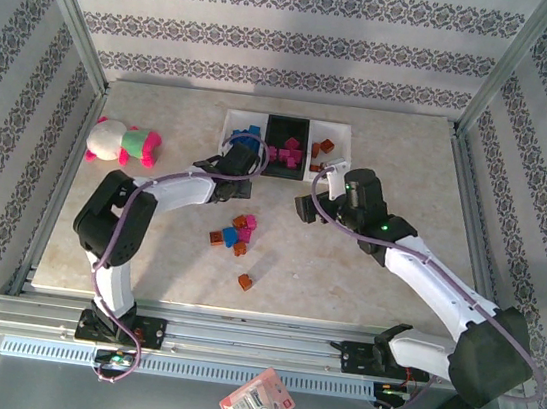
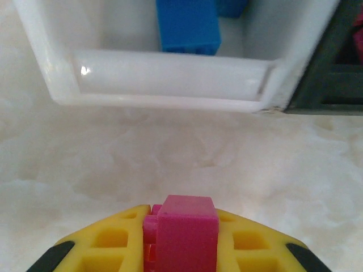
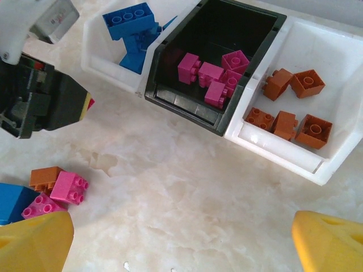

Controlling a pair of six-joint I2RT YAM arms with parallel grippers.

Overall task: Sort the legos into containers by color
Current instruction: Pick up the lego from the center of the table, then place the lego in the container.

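Magenta brick clamped in left gripper, studs turned sideways, near white tray; right gripper spread wide, empty.

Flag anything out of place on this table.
A plush toy lies at the table's left edge, no brick at all. The left claw holds a magenta brick facing the white tray of blue bricks, not the black tray beside it.
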